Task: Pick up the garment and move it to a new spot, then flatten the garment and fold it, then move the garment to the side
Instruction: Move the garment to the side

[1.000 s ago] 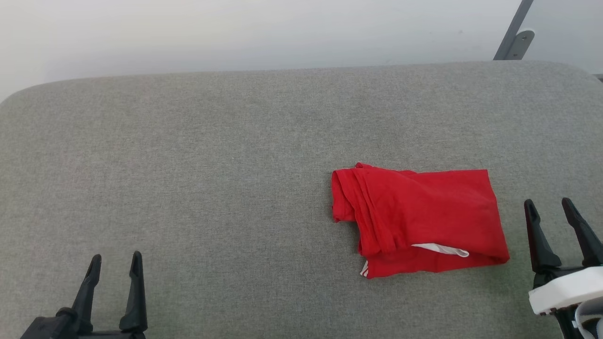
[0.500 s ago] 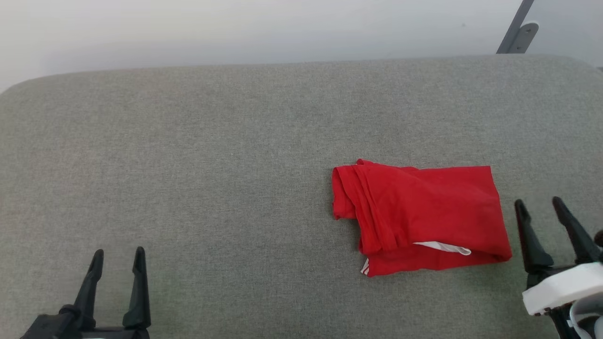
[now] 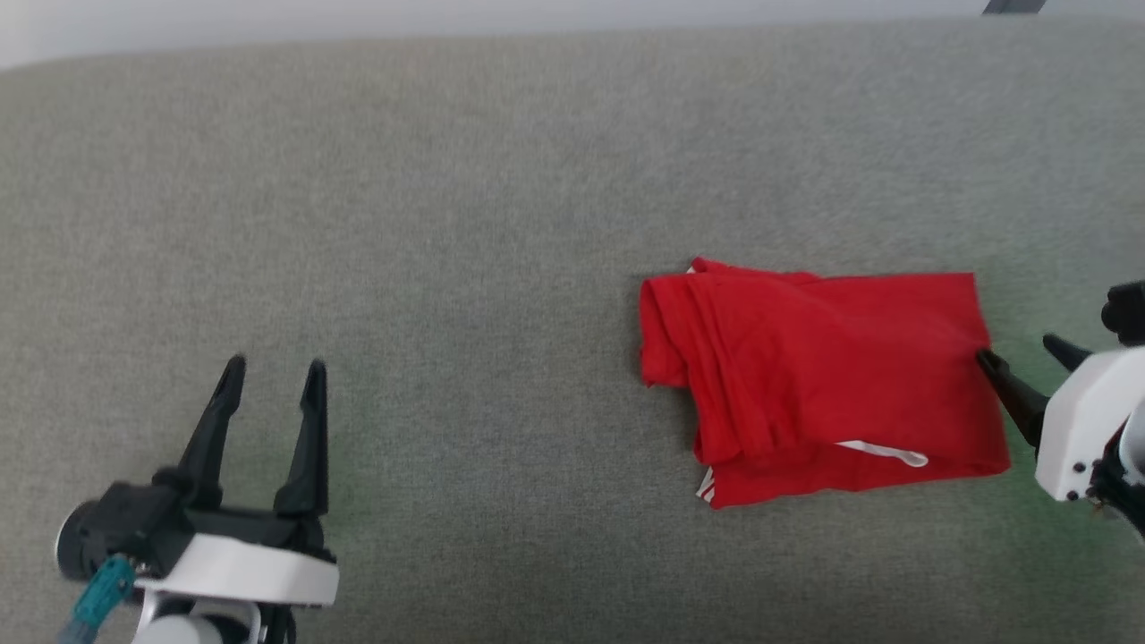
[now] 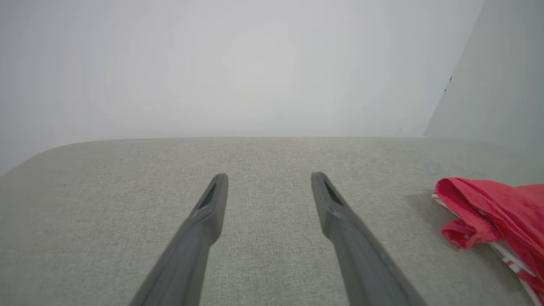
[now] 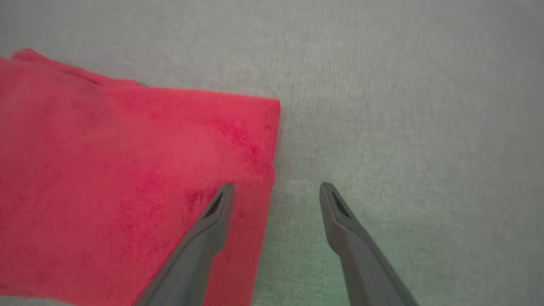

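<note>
The table [image 3: 447, 179] is the biggest thing in front of me, covered in grey cloth that runs out to every side of the head view but the far one. The garment [image 3: 823, 376] lies on its right half, somewhat nearer the near edge than the far one. It is a rough red rectangle of stacked layers, bunched into ridges along its left side, with a sliver of white peeking out at its near edge. No lettering shows.

My right tool [image 3: 1018, 351] is spread wide and holds nothing. It sits at the garment's right edge and straddles it. In the right wrist view one finger hangs over the red cloth and the other over bare table just beside it. I cannot tell whether the finger over the cloth touches it.

My left tool [image 3: 275, 367] is also wide and empty. It is over bare table towards the near left corner, well apart from the garment.

I judge this to be the reach for a grasp on that right edge. I cannot say for sure whether it serves the first pick-up or the last move to the side, because the cloth already looks folded.

The next move calls for lowering the right tool until the lower finger slips under the edge. Then I should close on all the layers at once, so the bundle does not fall open when lifted.
</note>
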